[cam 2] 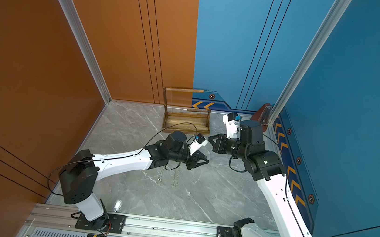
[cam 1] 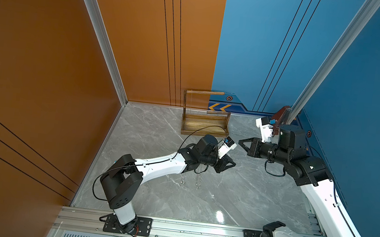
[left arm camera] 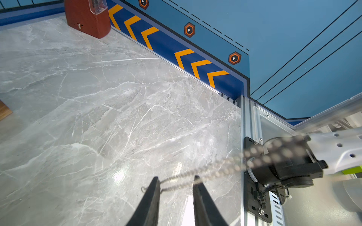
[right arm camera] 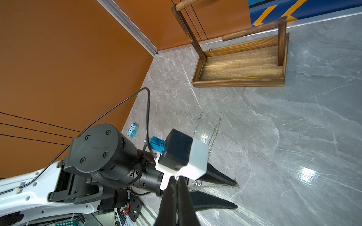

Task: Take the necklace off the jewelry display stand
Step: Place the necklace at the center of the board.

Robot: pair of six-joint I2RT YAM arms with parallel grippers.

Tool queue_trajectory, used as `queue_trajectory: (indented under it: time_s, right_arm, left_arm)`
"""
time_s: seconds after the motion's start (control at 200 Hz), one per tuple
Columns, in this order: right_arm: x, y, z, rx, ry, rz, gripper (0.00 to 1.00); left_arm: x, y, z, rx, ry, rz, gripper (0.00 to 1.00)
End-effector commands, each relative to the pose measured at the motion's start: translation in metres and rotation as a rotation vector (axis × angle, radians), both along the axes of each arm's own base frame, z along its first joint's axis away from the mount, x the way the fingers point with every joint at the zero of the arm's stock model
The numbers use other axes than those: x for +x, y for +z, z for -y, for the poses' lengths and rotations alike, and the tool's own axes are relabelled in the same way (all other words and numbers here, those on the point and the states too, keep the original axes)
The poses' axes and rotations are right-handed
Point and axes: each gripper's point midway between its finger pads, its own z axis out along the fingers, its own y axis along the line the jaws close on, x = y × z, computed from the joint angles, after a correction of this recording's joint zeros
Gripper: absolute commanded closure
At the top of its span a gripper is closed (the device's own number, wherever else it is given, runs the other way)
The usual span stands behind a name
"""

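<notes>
Jaws first: we find the right gripper (right arm camera: 177,179) pressed shut, with the necklace (right arm camera: 213,186) coming out at its tips. That silver bead chain runs nearly straight to the left gripper (left arm camera: 176,179), whose jaws stand narrowly apart. The chain crosses the gap at the fingertips (left arm camera: 155,182), and we cannot tell whether anything pinches it there. Both grippers sit close together above the middle of the table (cam 1: 223,200), so the necklace is clear of the stand (cam 1: 189,133) and in the air.

Beside the left wrist we note two strands (cam 1: 198,183) of chain, side by side. We cannot tell whether they hang or lie on the marble, nor whether they belong to the necklace.

Farther back, against the rear wall, the stand sits upright. It is dark-stained brown wood with plain grain and has a shallow rectangular tray. A tall post (right arm camera: 190,33) at one end carries a long crossbar (cam 1: 205,92), and a shorter post at the other carries a short bar (right arm camera: 250,31). A fine chain (right arm camera: 195,21) hangs from the crossbar beside the tall post, down to the tray.
</notes>
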Motion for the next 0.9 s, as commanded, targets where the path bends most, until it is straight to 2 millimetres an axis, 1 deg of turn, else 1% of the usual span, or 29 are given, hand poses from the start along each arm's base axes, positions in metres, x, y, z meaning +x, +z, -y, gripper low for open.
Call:
queue_trajectory:
  time_s: [0.0, 0.09, 0.115, 0.24, 0.44, 0.58, 0.661, 0.766, 0.776, 0.786, 0.896]
  right_arm:
    - [-0.007, 0.009, 0.005, 0.010, -0.009, 0.003, 1.00]
    - [-0.005, 0.005, 0.008, 0.001, -0.022, -0.003, 1.00]
    - [-0.004, 0.004, 0.009, -0.002, -0.030, -0.004, 1.00]
    - [0.003, -0.010, 0.016, -0.025, -0.063, -0.030, 1.00]
    - [0.015, -0.037, 0.023, -0.083, -0.097, -0.074, 1.00]
    - [0.019, -0.053, 0.023, -0.107, -0.098, -0.105, 1.00]
    - [0.019, -0.058, 0.023, -0.107, -0.099, -0.109, 1.00]
    - [0.019, -0.061, 0.023, -0.098, -0.101, -0.109, 1.00]
    - [0.019, -0.061, 0.023, -0.096, -0.101, -0.109, 1.00]
    - [0.018, -0.062, 0.022, -0.097, -0.100, -0.111, 1.00]
    - [0.016, -0.063, 0.019, -0.082, -0.085, -0.118, 1.00]
  left_arm:
    - [-0.007, -0.008, 0.004, 0.008, -0.016, -0.022, 0.77]
    - [-0.007, -0.009, 0.001, 0.013, -0.001, -0.025, 0.88]
    - [-0.006, -0.010, 0.000, 0.015, 0.006, -0.024, 0.90]
    - [-0.004, -0.010, -0.008, 0.024, 0.057, -0.027, 0.94]
    - [0.008, -0.014, -0.025, 0.031, 0.172, -0.069, 1.00]
    - [0.009, -0.019, -0.030, 0.035, 0.193, -0.089, 1.00]
    - [0.008, -0.024, -0.033, 0.048, 0.203, -0.092, 1.00]
    - [0.011, -0.026, -0.034, 0.051, 0.220, -0.095, 1.00]
    - [0.008, -0.036, -0.037, 0.070, 0.220, -0.108, 1.00]
    - [0.007, -0.039, -0.038, 0.076, 0.221, -0.113, 1.00]
    - [0.005, -0.045, -0.040, 0.087, 0.221, -0.120, 0.99]
